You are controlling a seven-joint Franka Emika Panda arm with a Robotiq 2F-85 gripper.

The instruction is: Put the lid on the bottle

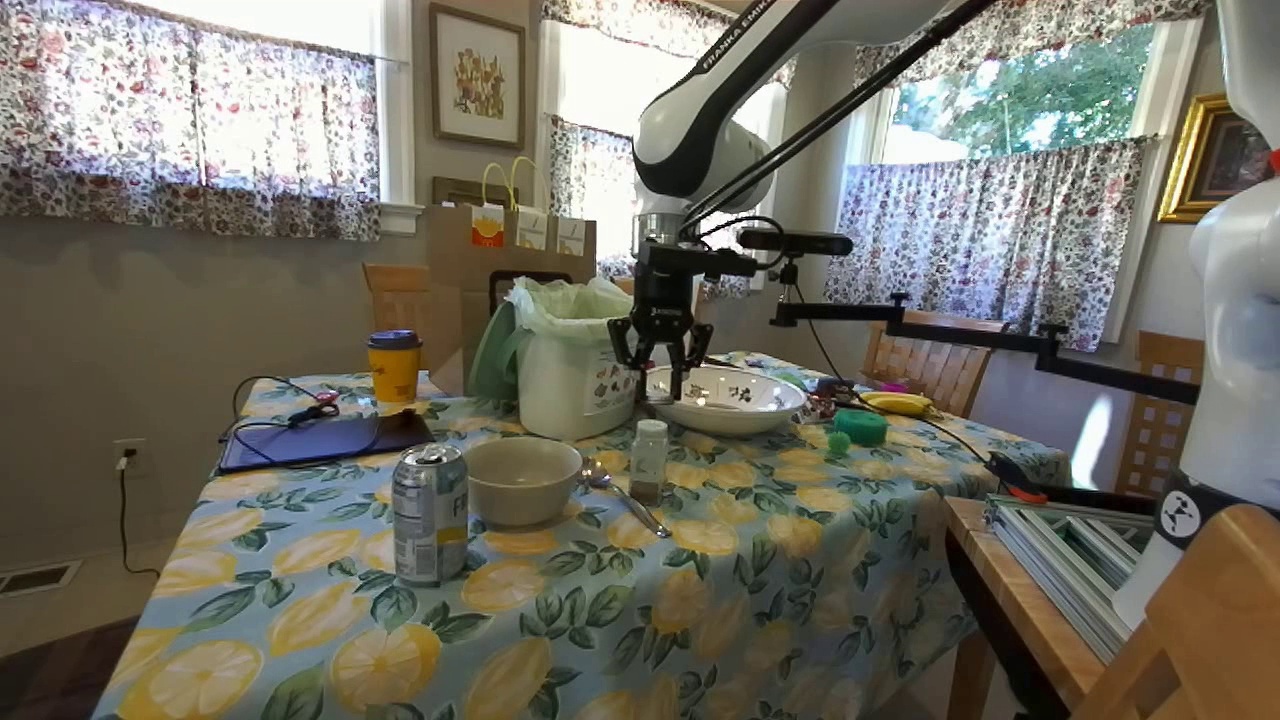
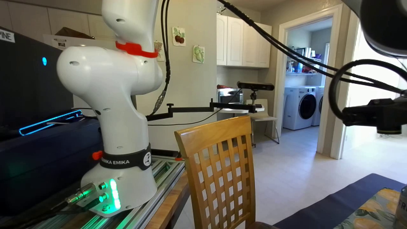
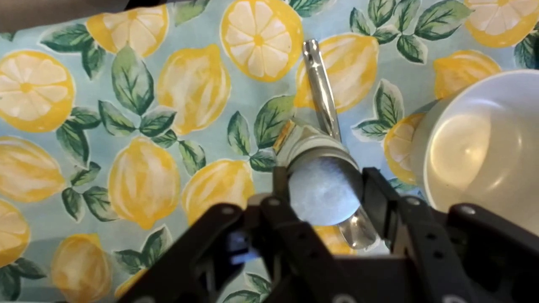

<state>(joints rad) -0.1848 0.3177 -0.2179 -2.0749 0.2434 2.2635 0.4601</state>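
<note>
In the wrist view, my gripper [image 3: 323, 181] is shut on a round, pale lid [image 3: 324, 193], with one finger against each side of it. Directly beneath, a small clear bottle [image 3: 305, 140] is partly covered by the lid, so its mouth is hidden there. An exterior view has the bottle [image 1: 649, 462] upright on the table, with something dark at its bottom. There my gripper [image 1: 661, 398] points straight down over the bottle, and a small gap shows between the fingertips and the bottle's top. How well the lid lines up with the mouth I cannot tell.
A metal spoon [image 1: 625, 500] lies right beside the bottle, near a cream bowl [image 1: 520, 482]. A can [image 1: 430, 515] stands farther forward. Behind the bottle are a white bin [image 1: 570, 385] and a wide floral bowl [image 1: 735, 400]. A yellow cup [image 1: 395, 368] stands at the back.
</note>
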